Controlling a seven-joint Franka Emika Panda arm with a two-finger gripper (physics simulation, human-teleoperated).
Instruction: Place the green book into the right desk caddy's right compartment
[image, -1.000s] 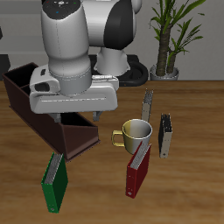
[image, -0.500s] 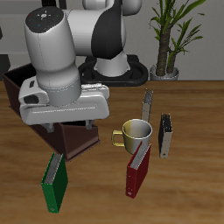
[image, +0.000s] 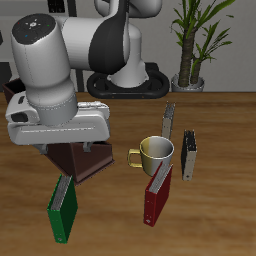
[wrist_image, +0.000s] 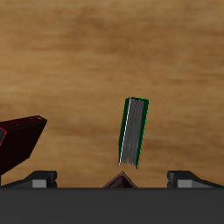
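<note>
The gripper (image: 70, 150) hangs above the table with its jaws spread wide and nothing between them. In the wrist view the two fingertips (wrist_image: 39, 178) sit far apart, with a corner of the brown caddy showing between them. The green book (image: 63, 207) stands on edge on the table (image: 220, 215) near its front edge, just below and in front of the gripper, untouched; its pale page edge (wrist_image: 131, 131) faces up at the wrist camera. The right desk caddy (image: 75, 160) lies farther back, its near end just behind the book and mostly hidden by the arm. A red book (image: 157, 194) stands beside a metal mug (image: 155, 153), with two slim grey books (image: 170, 121) behind.
</note>
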